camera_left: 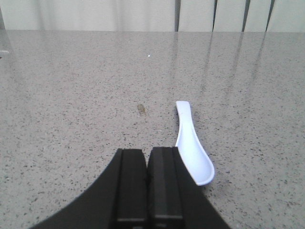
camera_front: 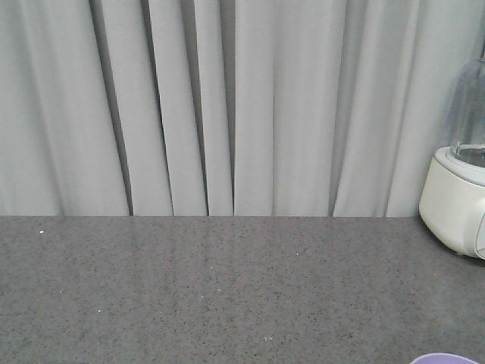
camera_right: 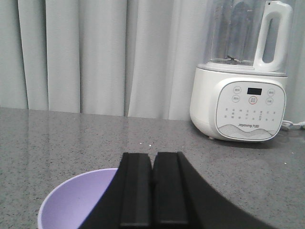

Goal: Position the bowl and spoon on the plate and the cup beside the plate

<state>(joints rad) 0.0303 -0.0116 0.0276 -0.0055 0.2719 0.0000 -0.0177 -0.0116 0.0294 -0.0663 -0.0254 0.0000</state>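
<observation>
Now, left gripper (camera_left: 147, 151): jaws pressed together, holding nothing;
Spoon (camera_left: 193, 152): flat on the grey countertop (camera_left: 71, 95), just beside that gripper's tip; scoop nearest the camera;
Right gripper (camera_right: 153, 155): jaws closed, empty;
Bowl (camera_right: 76, 202): upright, partly hidden behind it; blender (camera_right: 240, 95) well beyond

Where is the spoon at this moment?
In the left wrist view, the spoon lies on the counter, right of the left end effector, scoop toward the camera.
</observation>
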